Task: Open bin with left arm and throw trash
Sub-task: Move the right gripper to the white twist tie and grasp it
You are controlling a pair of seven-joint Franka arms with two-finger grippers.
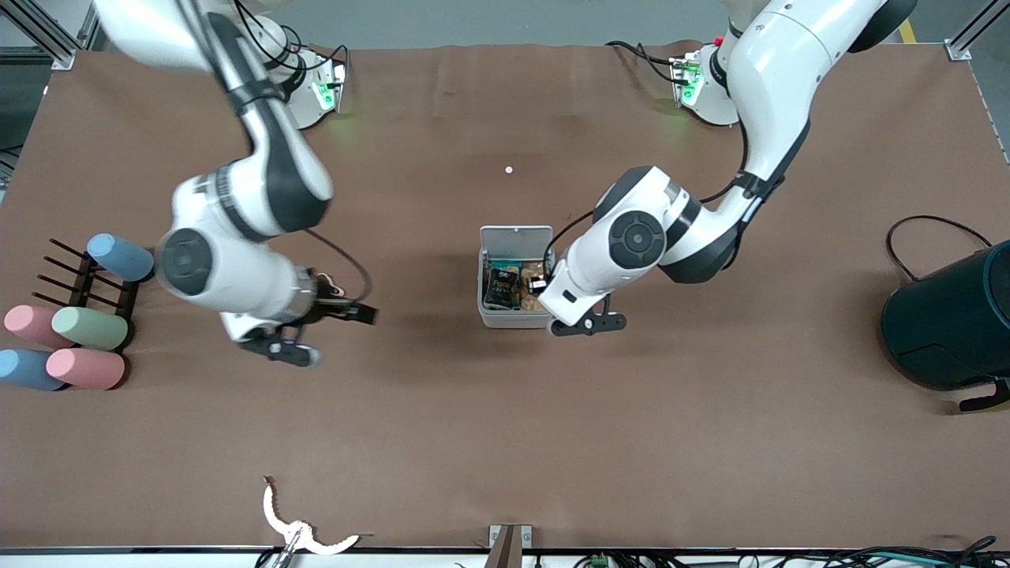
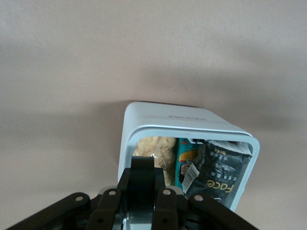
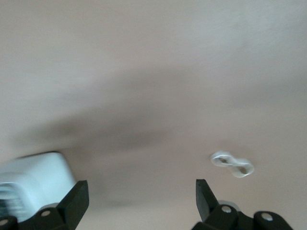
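Observation:
The white-grey bin stands mid-table with its lid swung up and open. Inside lie the black packet, some beige stuff and a teal packet. The left wrist view shows the bin and the packet from above. My left gripper is nearly shut at the bin's corner toward the left arm's end. My right gripper is open and empty over bare table toward the right arm's end. The twisted rubber band lies on the table beside it, and also shows in the front view.
A black rack with pastel cylinders stands at the right arm's end. A large dark teal container stands at the left arm's end. A white forked, curved thing lies at the table's front edge. A tiny white dot lies nearer the bases.

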